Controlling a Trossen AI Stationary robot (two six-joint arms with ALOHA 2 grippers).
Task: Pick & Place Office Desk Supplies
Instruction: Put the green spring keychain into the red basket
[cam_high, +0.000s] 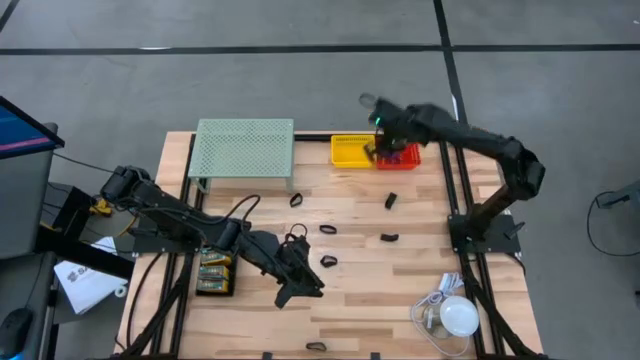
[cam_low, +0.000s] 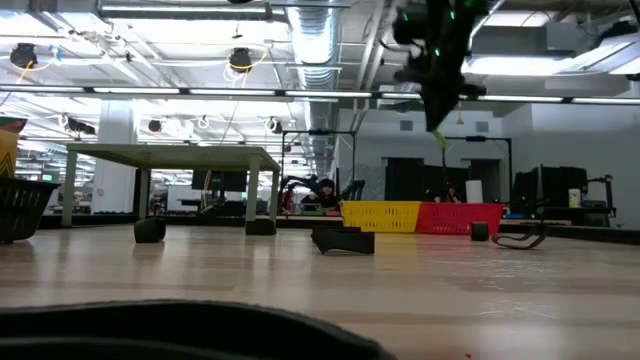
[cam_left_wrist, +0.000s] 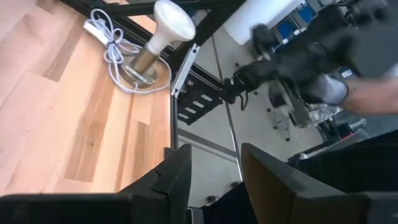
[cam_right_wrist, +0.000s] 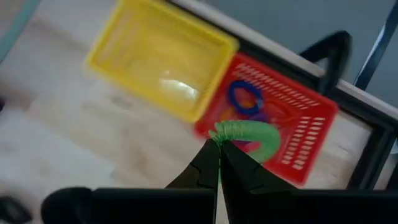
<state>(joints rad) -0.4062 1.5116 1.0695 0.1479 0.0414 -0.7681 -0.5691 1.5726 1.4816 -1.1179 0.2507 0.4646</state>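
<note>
At the near edge of the wooden tabletop (cam_high: 400, 270) stands the white dome lamp (cam_high: 460, 316) with its coiled cord. Just beyond, the left tool (cam_high: 300, 285) hovers well above the boards with its fingers spread and nothing between them. Beside its arm a black tray (cam_high: 215, 272) holds flat green card-backed packs. Black clips (cam_high: 328, 261) lie scattered across the middle of the tabletop, one (cam_low: 343, 240) showing clearly in the low view; smaller ones farther off are hard to make out. The pale-green mesh stand (cam_high: 243, 148) sits at the far left.

At the far edge a yellow basket (cam_high: 351, 151) and a red basket (cam_high: 400, 157) stand touching side by side. The yellow one looks bare inside, though glare blurs its floor. The red basket (cam_right_wrist: 292, 124) holds a blue ring (cam_right_wrist: 244, 98) and a purple ring, partly hidden and blurred. The right tool (cam_right_wrist: 219, 155) hangs above the red basket, fingers pressed together and pinching one end of a green ring (cam_right_wrist: 252, 134), which curves out over the basket. In the low view that tool (cam_low: 438, 125) is partly cut off by the upper edge, a green scrap dangling from its tip
</note>
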